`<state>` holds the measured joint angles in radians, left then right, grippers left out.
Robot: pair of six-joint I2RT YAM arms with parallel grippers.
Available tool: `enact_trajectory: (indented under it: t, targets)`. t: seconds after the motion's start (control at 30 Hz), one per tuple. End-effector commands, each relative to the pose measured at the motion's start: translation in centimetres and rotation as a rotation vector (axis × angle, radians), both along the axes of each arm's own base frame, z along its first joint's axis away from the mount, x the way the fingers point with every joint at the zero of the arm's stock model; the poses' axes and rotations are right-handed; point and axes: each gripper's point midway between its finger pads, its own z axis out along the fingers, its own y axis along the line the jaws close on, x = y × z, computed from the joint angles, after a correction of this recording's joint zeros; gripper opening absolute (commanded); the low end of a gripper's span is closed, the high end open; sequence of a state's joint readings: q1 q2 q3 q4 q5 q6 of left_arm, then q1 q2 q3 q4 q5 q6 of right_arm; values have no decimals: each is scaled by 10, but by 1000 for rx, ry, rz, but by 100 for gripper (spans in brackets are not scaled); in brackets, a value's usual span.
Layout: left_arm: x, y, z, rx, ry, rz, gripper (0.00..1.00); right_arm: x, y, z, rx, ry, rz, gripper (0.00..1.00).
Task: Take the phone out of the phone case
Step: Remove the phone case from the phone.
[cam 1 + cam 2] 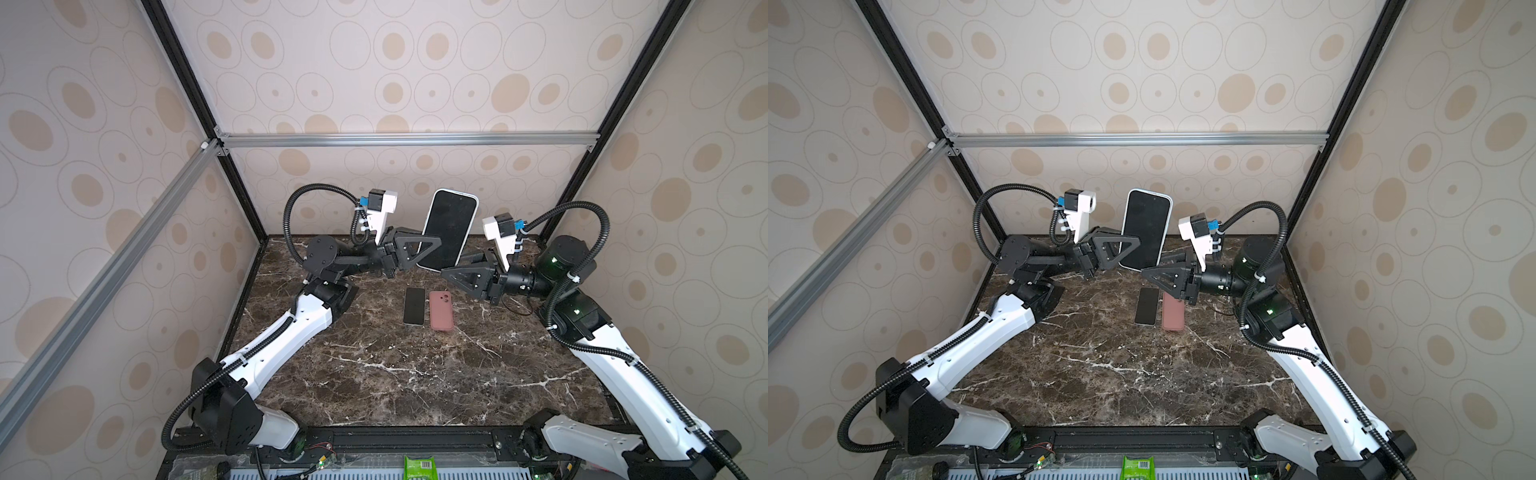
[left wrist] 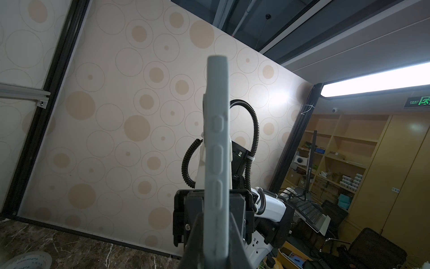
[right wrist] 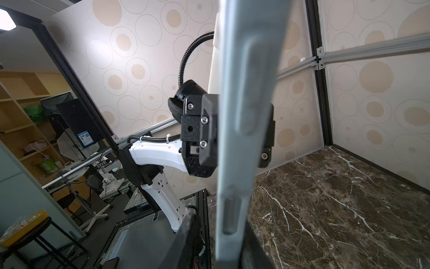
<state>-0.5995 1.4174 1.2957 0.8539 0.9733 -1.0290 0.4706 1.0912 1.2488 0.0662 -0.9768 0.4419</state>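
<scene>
A black-screened phone (image 1: 448, 228) (image 1: 1145, 228) sits inside a pale blue phone case (image 1: 472, 220) (image 1: 1170, 216) and is held upright in the air above the back of the table. My left gripper (image 1: 428, 245) (image 1: 1128, 244) is shut on the case's lower left edge; the left wrist view shows the case (image 2: 216, 151) edge-on, clamped between the fingers (image 2: 237, 233). My right gripper (image 1: 451, 268) (image 1: 1154, 266) straddles the lower right edge of the case (image 3: 246, 116). Its jaws stand apart, with a gap between one finger (image 3: 188, 233) and the case.
On the marble table (image 1: 395, 374) a bare black phone (image 1: 414, 306) (image 1: 1147, 306) lies flat beside a pink case (image 1: 441, 310) (image 1: 1173, 318), below the two grippers. A green packet (image 1: 419, 467) sits at the front edge. Patterned walls and a metal frame close in three sides.
</scene>
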Motion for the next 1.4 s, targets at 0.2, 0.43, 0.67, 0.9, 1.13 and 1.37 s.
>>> enact_trajectory:
  t: [0.2,0.43,0.67,0.9,1.13,1.37]
  targets:
    - [18,4,5,-6,67,64,0,-21,0,12,-38,-126,93,15]
    - [44,-1,-17,30,206,67,0,-11,-5,10,-86,-240,-16,11]
    - [50,-3,-28,56,244,64,0,-12,-16,21,-107,-362,-116,16]
    - [47,-1,-24,33,234,44,0,-22,-14,10,-105,-325,-44,28]
    - [54,1,-30,35,258,53,0,-29,-14,10,-102,-350,-23,25]
    - [66,-5,-43,70,326,45,0,-37,-12,12,-104,-413,39,9]
